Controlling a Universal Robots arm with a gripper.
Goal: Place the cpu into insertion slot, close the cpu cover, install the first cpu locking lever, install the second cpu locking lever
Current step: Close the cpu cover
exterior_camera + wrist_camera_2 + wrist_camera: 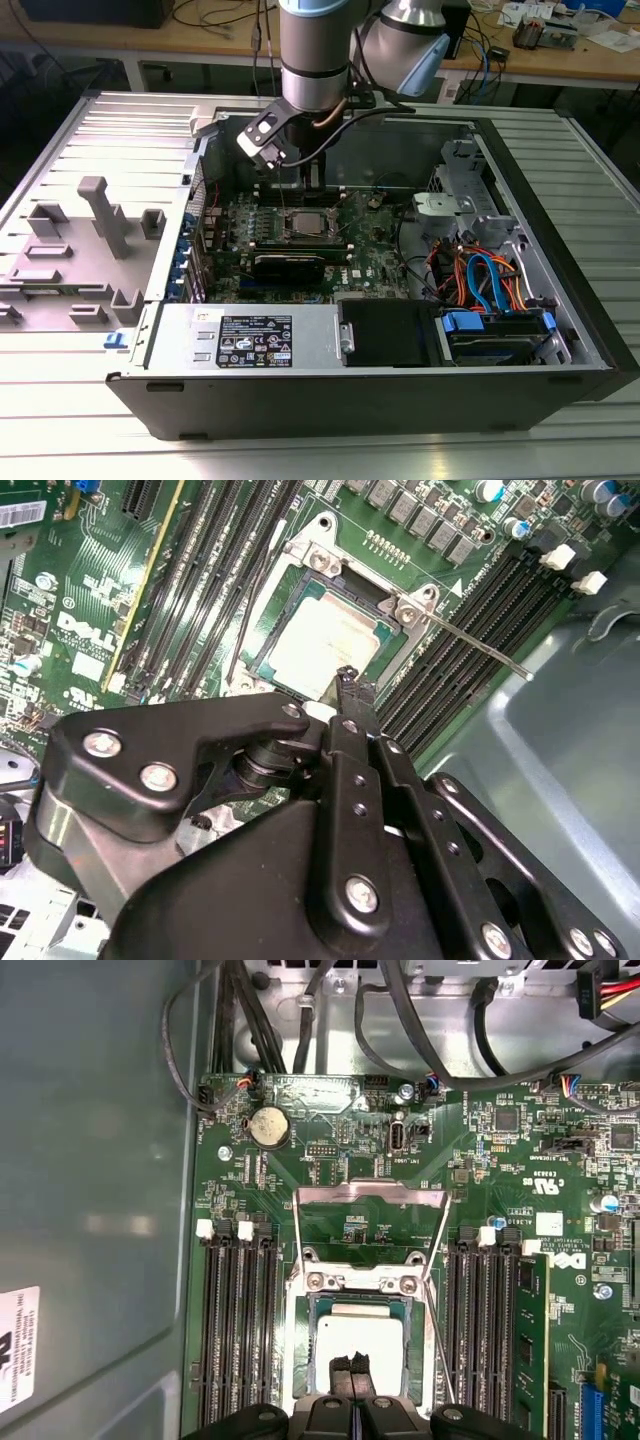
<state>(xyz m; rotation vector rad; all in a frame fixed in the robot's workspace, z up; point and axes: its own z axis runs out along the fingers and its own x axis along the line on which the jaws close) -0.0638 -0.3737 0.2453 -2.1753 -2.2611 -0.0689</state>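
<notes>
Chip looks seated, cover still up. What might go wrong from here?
1. The shut jaws of the gripper hang close over the cpu; a downward slip might scratch or shift it.
2. The thin locking lever juts out beside the gripper and might snag it.

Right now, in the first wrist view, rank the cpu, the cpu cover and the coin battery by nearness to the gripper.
1. cpu, right at the gripper.
2. cpu cover, standing open just beyond the cpu.
3. coin battery, farthest, past the cover and off to one side.
</notes>
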